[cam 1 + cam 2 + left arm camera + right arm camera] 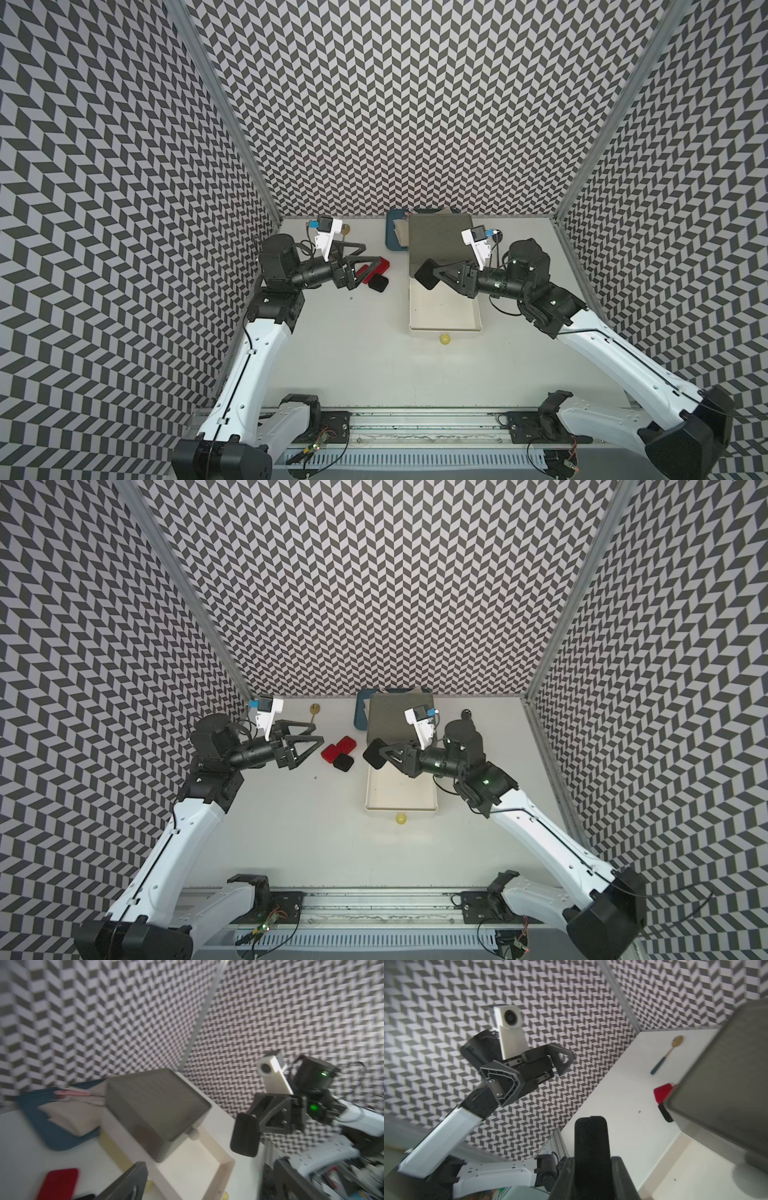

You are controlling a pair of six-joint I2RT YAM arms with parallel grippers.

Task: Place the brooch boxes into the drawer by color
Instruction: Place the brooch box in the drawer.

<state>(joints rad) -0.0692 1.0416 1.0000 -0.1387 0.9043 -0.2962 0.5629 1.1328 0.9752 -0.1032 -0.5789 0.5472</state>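
Blurred left wrist view. The tray (360,719) contents sat mostly hidden behind the drawer (390,719), whose middle tier (374,802) stood pulled out. At its front the right gripper (384,752) clamped a raised black box (374,755). The left gripper (318,734) gaped wide, empty, near red boxes (332,753) on the table (311,833).

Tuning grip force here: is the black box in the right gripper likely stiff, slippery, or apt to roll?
Probably stiff: the black box shows no bending clamped in the right gripper. Its matte surface suggests little slip. Flat-sided with rounded corners, it should settle flat, not roll.
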